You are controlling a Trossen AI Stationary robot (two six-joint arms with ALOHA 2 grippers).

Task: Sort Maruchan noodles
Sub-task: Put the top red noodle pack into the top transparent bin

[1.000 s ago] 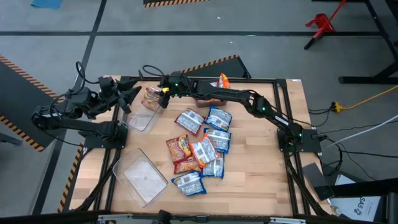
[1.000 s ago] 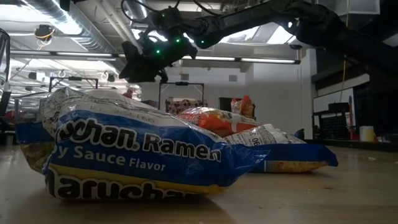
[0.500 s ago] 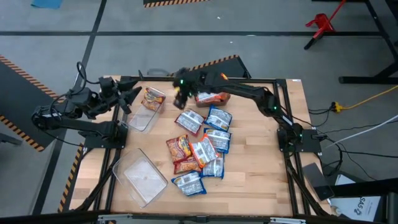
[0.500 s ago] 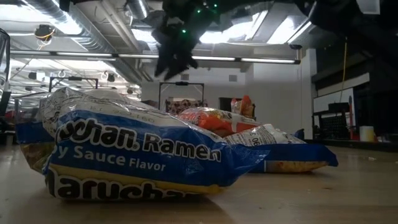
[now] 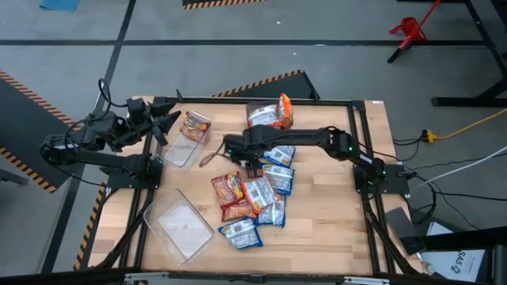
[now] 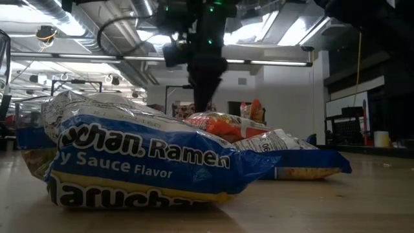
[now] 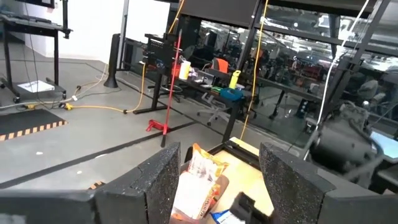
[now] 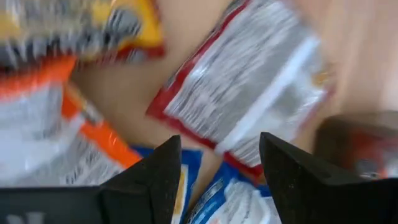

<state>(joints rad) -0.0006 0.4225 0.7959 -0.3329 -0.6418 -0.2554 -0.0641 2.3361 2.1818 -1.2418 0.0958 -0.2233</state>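
Note:
Several Maruchan noodles packets (image 5: 255,191), blue, orange and red, lie heaped on the middle of the wooden table; a blue one (image 6: 139,162) fills the low view's foreground. My right gripper (image 5: 242,158) hangs open over the heap's far-left end, pointing down, clear of the packets (image 6: 204,103). Below its fingers (image 8: 217,149) lies a red-edged white packet (image 8: 249,87), with an orange packet (image 8: 56,130) and a blue one beside it. My left gripper (image 5: 166,120) waits open (image 7: 217,180) above the table's far-left corner.
A clear bin (image 5: 181,150) at the far left holds an orange packet (image 5: 195,125). A second bin (image 5: 255,111) at the far middle holds packets, one orange one upright (image 5: 285,103). An empty clear bin (image 5: 184,226) lies near the front left. Bare wood lies right of the heap.
My right gripper has swung from above the far-left bin toward the table's right and near edge, coming over the heap. It has tipped from nearly level to pointing down. The packets and bins have stayed put.

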